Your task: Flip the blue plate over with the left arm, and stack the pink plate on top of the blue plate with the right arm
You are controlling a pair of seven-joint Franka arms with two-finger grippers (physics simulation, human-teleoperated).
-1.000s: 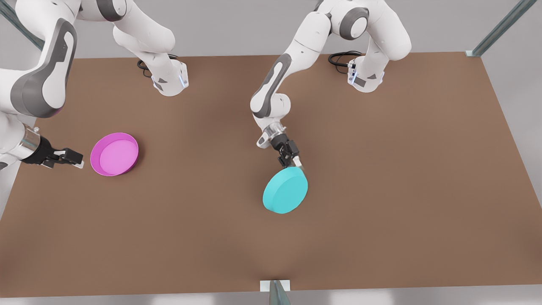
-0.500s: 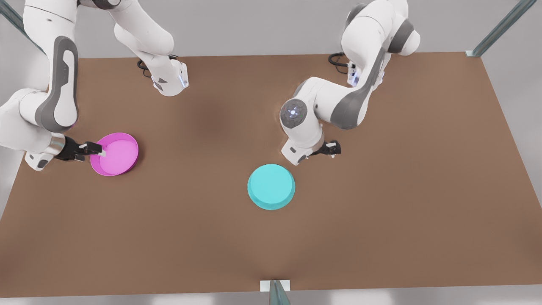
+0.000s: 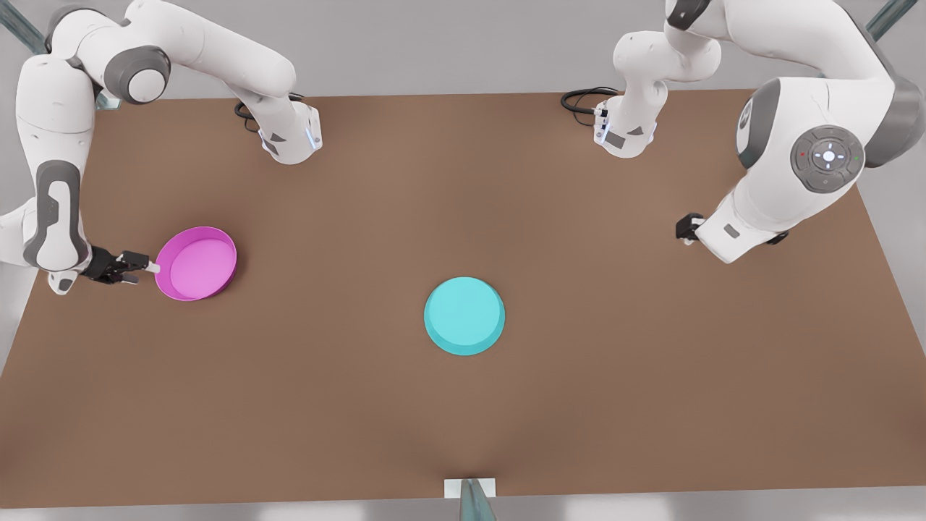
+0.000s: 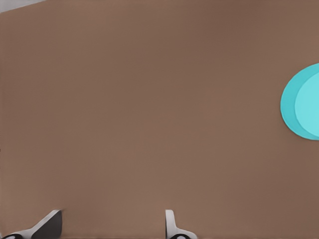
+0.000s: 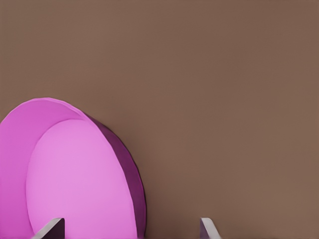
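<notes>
Left gripper [image 3: 686, 230] has pulled way back, fingers open, leaving the round turquoise plastic plate [image 3: 464, 316] upside-down mid-bench; right gripper [image 3: 142, 265], fingers apart, straddles the round magenta-pink plastic plate's [image 3: 196, 263] rim — next, I'd guess, squeeze and lift.

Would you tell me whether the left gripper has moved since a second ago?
Yes. The left gripper has pulled away from the blue plate, toward the front view's right and nearer the table edge there.
</notes>
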